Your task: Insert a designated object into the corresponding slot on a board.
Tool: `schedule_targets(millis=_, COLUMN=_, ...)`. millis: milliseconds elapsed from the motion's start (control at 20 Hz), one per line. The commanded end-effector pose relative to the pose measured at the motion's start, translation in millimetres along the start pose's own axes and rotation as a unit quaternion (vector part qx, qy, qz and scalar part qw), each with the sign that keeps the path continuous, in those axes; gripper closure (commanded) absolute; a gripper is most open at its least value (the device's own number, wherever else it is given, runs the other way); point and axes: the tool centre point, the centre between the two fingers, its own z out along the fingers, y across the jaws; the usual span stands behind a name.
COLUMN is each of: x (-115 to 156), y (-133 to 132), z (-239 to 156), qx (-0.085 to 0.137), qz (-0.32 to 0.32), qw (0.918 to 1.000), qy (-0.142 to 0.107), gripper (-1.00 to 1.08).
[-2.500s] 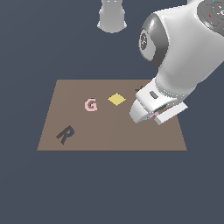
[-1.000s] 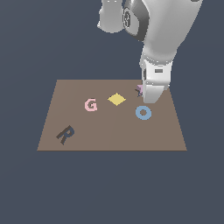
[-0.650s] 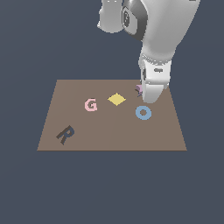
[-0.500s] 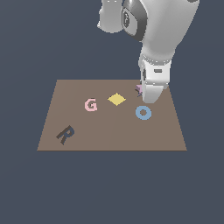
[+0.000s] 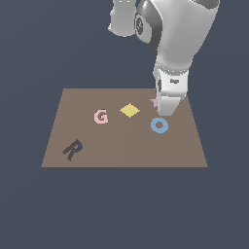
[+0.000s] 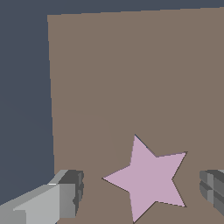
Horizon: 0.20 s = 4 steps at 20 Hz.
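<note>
The light is even and soft in both views, without a clear direction. The board (image 5: pixel 121 146) shows flat brown colour, with no glare and no cast shadows on it. The white arm (image 5: pixel 180 34) has gentle shading on its round shell. Edges look slightly jagged in the exterior view. The wrist view is sharp, without distortion.

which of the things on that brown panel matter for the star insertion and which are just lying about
Belong to the job:
star, pale pink, lying between the open end effector fingers
board
The slot itself shows as a dark edge around the star in the wrist view.

Just lying about:
pink letter G
yellow diamond
blue ring
empty R-shaped slot
</note>
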Motion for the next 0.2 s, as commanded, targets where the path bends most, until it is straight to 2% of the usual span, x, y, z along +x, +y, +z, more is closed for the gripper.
schedule_targets(millis=0, x=0.0, y=0.1, z=0.0, qx=0.000, qz=0.000, qw=1.0000, qy=0.000, gripper=-0.92)
schedule_targets(millis=150, x=0.0, y=0.1, z=0.0, qx=0.000, qz=0.000, qw=1.0000, qy=0.000, gripper=-0.92)
